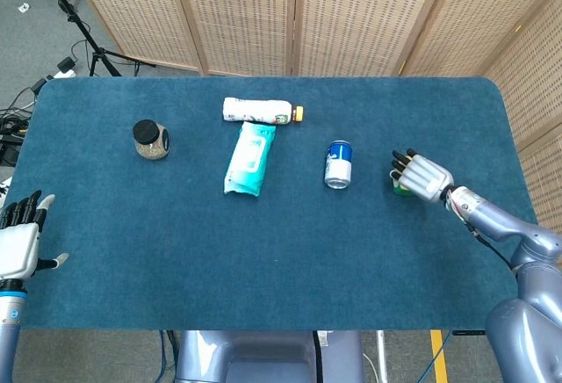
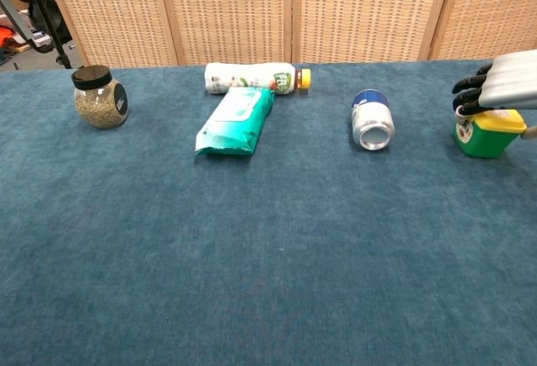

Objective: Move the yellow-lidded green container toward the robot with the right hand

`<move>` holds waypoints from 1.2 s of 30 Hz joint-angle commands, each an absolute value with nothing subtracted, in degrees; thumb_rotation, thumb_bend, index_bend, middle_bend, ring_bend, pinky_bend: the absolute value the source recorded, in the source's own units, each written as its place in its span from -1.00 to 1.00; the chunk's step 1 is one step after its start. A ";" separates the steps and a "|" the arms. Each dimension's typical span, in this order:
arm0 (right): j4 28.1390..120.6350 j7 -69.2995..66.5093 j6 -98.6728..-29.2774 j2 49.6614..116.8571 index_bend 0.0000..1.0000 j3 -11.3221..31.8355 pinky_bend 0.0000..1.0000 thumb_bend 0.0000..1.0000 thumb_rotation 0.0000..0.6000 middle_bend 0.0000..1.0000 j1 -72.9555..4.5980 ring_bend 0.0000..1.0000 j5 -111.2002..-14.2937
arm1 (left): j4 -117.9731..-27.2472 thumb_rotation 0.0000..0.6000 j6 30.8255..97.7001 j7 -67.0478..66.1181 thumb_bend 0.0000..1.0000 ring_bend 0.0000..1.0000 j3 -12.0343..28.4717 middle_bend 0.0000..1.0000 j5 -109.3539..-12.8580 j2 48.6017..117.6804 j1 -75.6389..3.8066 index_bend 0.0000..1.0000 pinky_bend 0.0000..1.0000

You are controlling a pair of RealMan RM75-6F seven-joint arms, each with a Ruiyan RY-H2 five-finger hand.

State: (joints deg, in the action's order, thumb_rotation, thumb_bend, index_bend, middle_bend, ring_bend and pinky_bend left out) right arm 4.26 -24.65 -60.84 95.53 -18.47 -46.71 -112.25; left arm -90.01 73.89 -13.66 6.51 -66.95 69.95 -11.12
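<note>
At the right end of the desk [image 1: 263, 251], my right hand [image 1: 421, 177] lies over the top of the yellow-lidded green container [image 2: 485, 134]. From the chest view, my palm covers most of the yellow lid and my dark fingertips [image 2: 466, 96] curl down past the lid's far-left edge, while the green body shows below my hand. From the head view, only a sliver of green peeks out beside my fingers, the rest being hidden under my hand. My fingers are bent over the container and touch its lid, but I cannot tell whether they actually clamp its sides or merely rest on top. The container stands upright on the blue cloth, near the desk's right edge and well apart from the edge nearest me.

Just to the left of it lies a blue-and-silver can [image 2: 372, 119] on its side, its bottom end facing me. Further left lie a teal wipes packet [image 1: 248, 158] and, touching its far end, a white bottle [image 1: 260, 111] on its side with an orange cap. A small jar with a black lid [image 1: 151, 139] stands upright further left again.

My left hand [image 1: 18, 244] hovers off the desk's near-left corner, fingers spread apart and holding nothing.
</note>
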 commanded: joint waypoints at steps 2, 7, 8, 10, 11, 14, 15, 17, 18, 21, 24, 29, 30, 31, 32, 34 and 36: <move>4.08 -24.13 -63.43 96.03 0.07 -17.79 -0.16 0.21 1.00 -0.10 -46.34 -0.35 -111.27 | -90.06 1.00 73.86 -13.46 -1.00 -1.00 6.53 -1.00 -66.92 69.84 -11.12 -1.00 -1.00; 4.06 -23.89 -64.91 96.26 0.10 -16.72 -0.11 0.33 1.00 -0.05 -46.36 -0.30 -109.91 | -90.15 1.00 73.73 -13.24 -1.00 -1.00 6.42 -1.00 -67.05 69.71 -11.16 -1.00 -1.00; 4.12 -23.85 -65.26 96.21 0.10 -16.50 -0.11 0.36 1.00 -0.05 -46.45 -0.30 -109.63 | -90.16 1.00 73.65 -13.20 -1.00 -1.00 6.37 -1.00 -67.10 69.67 -11.19 -1.00 -1.00; 4.36 -23.90 -66.52 95.97 0.11 -15.54 -0.11 0.48 1.00 -0.05 -46.79 -0.29 -108.60 | -90.13 1.00 73.24 -13.14 -1.00 -1.00 6.18 -1.00 -67.34 69.55 -11.37 -1.00 -1.00; 4.76 -24.01 -67.15 95.72 0.11 -14.95 -0.11 0.51 1.00 -0.05 -46.95 -0.29 -107.93 | -90.04 1.00 72.85 -13.08 -1.00 -1.00 6.03 -1.00 -67.56 69.39 -11.56 -1.00 -1.00; 5.98 -24.01 -67.10 95.25 0.11 -13.21 -0.10 0.59 1.00 -0.05 -47.29 -0.28 -105.99 | -90.21 1.00 72.08 -12.41 -1.00 -1.00 5.90 -1.00 -68.31 68.90 -12.04 -1.00 -1.00; 6.88 -23.72 -65.90 95.07 0.11 -12.30 -0.10 0.60 1.00 -0.05 -47.43 -0.27 -104.92 | -90.29 1.00 71.83 -11.98 -1.00 -1.00 5.84 -1.00 -68.73 68.60 -12.21 -1.00 -1.00; 9.06 -23.03 -64.47 94.60 0.12 -11.04 -0.09 0.64 1.00 -0.04 -47.79 -0.26 -103.46 | -90.49 1.00 71.49 -11.47 -1.00 -1.00 5.76 -1.00 -69.54 68.10 -12.54 -1.00 -1.00; 9.99 -22.57 -64.21 94.42 0.13 -10.53 -0.09 0.65 1.00 -0.03 -47.89 -0.25 -102.91 | -90.55 1.00 71.39 -11.33 -1.00 -1.00 5.73 -1.00 -69.83 67.95 -12.66 -1.00 -1.00; 14.95 -18.98 -63.18 93.17 0.16 -8.53 -0.07 0.71 1.00 0.00 -48.34 -0.22 -100.81 | -90.83 1.00 71.08 -10.64 -1.00 -1.00 5.71 -1.00 -70.79 67.48 -13.10 -1.00 -1.00; 24.38 -11.11 -61.08 90.61 0.17 -5.15 -0.05 0.83 1.00 0.01 -48.63 -0.19 -97.20 | -91.51 1.00 70.76 -9.85 -1.00 -1.00 5.64 -1.00 -71.55 66.92 -13.43 -1.00 -1.00; 55.77 16.28 -51.68 79.39 0.18 3.36 -0.02 0.95 1.00 0.02 -47.43 -0.19 -83.53 | -93.20 1.00 70.98 -8.99 -1.00 -1.00 5.57 -1.00 -72.82 65.83 -13.72 -1.00 -1.00; 61.25 22.03 -50.70 77.40 0.18 4.77 -0.02 0.97 1.00 0.02 -46.91 -0.19 -80.07 | -93.39 1.00 71.14 -8.82 -1.00 -1.00 5.55 -1.00 -73.07 65.69 -13.71 -1.00 -1.00; 66.01 27.68 -50.25 75.74 0.18 5.92 -0.01 0.98 1.00 0.02 -46.39 -0.19 -76.55 | -93.55 1.00 71.30 -8.65 -1.00 -1.00 5.51 -1.00 -73.33 65.55 -13.68 -1.00 -1.00; 71.32 34.78 -50.32 74.08 0.18 7.04 -0.01 0.99 1.00 0.02 -45.75 -0.19 -71.82 | -93.73 1.00 71.54 -8.42 -1.00 -1.00 5.43 -1.00 -73.61 65.35 -13.59 -1.00 -1.00; 77.60 43.62 -51.21 72.41 0.18 7.94 -0.01 1.00 1.00 0.02 -45.16 -0.19 -65.25 | -93.95 1.00 71.79 -8.08 -1.00 -1.00 5.42 -1.00 -73.73 65.07 -13.48 -1.00 -1.00; 82.28 50.43 -52.58 71.27 0.18 8.16 0.00 1.00 1.00 0.03 -44.89 -0.18 -59.40 | -94.21 1.00 72.06 -7.71 -1.00 -1.00 5.42 -1.00 -73.73 64.76 -13.32 -1.00 -1.00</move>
